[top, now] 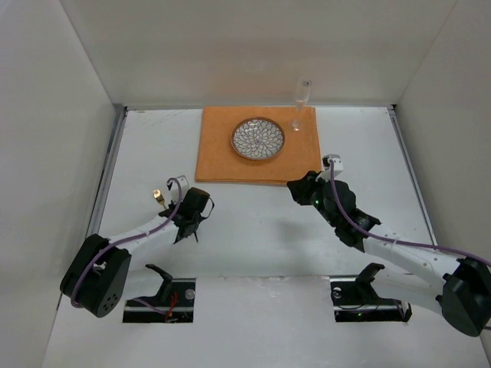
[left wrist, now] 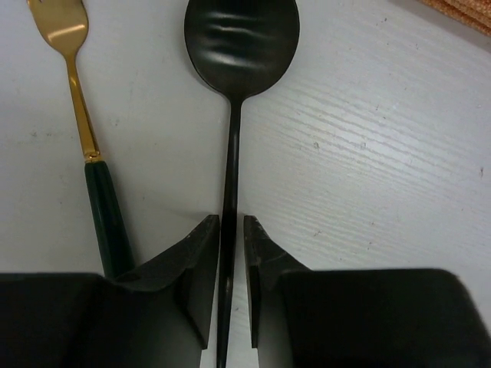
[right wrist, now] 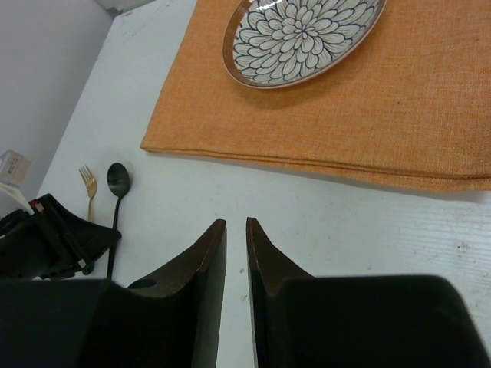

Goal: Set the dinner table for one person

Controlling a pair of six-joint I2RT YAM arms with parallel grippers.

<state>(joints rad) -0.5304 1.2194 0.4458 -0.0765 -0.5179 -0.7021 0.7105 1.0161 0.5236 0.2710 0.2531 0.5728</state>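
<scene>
Spoon (left wrist: 232, 153) handle sits between my left gripper (left wrist: 232, 230) jaws, near-shut, pinch unconfirmed; I'd squeeze fully before lifting. Right gripper (right wrist: 236, 230) barely ajar, empty.

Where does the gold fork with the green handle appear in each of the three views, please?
Top external: gold fork left of centre, nearer than the mat.
Left wrist: gold fork in the upper left corner.
Right wrist: gold fork small, near the left edge.
Shared landmark: the orange mat, right of the fork in all three.
</scene>
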